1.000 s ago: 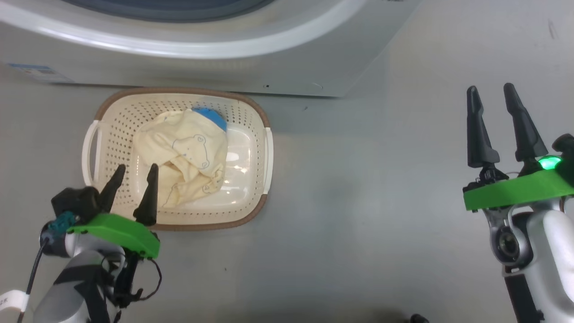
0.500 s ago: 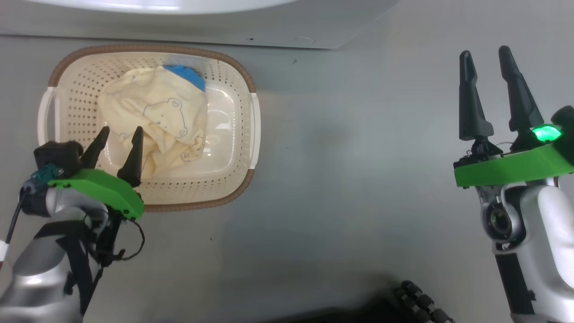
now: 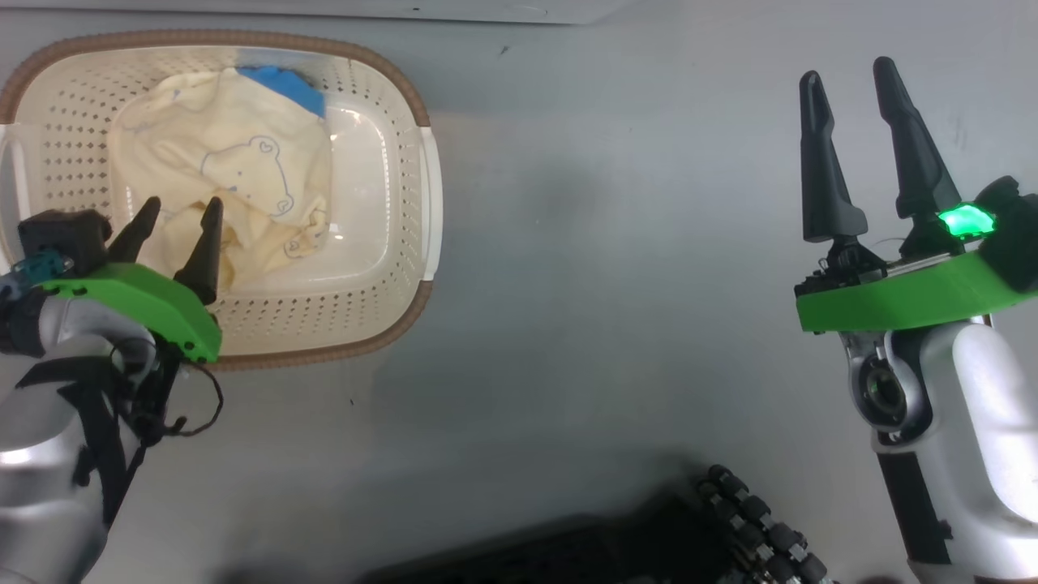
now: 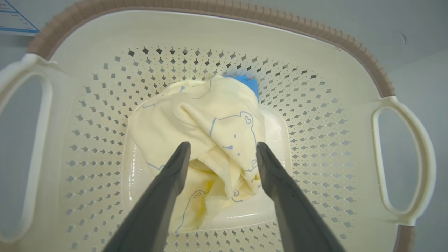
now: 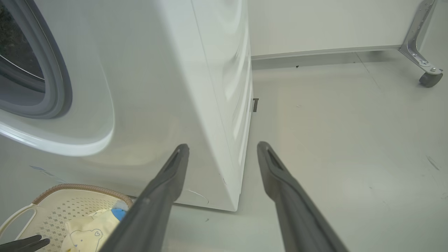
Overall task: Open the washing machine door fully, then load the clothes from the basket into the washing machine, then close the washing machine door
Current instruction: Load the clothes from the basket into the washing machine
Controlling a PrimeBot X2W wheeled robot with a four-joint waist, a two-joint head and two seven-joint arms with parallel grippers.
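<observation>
Basket: cream perforated plastic basket [image 3: 405, 105], brown woven-look rim, cut by the head view's left edge.
Washer: big white front-loading washing machine [image 5: 175, 87], opening cut by the right wrist view's left edge, inside too dark to tell.
Clothes: pale yellow soft garments [image 4: 210, 119], lower folds behind the left gripper [image 4: 222, 146] fingers [image 4: 157, 203].
Sticker: blue-edged label [image 4: 14, 21], cropped at the corner, print unreadable.

Laundry corner, but it reads more like a test lab than a home

White front-loading washing machine [image 5: 168, 70] sits straight on a bare pale grey floor [image 5: 332, 140], with a plastic basket [image 4: 315, 105] of clothes [image 4: 210, 122] on that floor right in front of it, so laundry for sure. The panel [image 5: 315, 24] behind is plain white with its bottom edge raised off the floor, and off to the side there's a steel frame leg [image 5: 414, 38] on a caster [image 5: 429, 78], which is pretty lab-ish
</observation>
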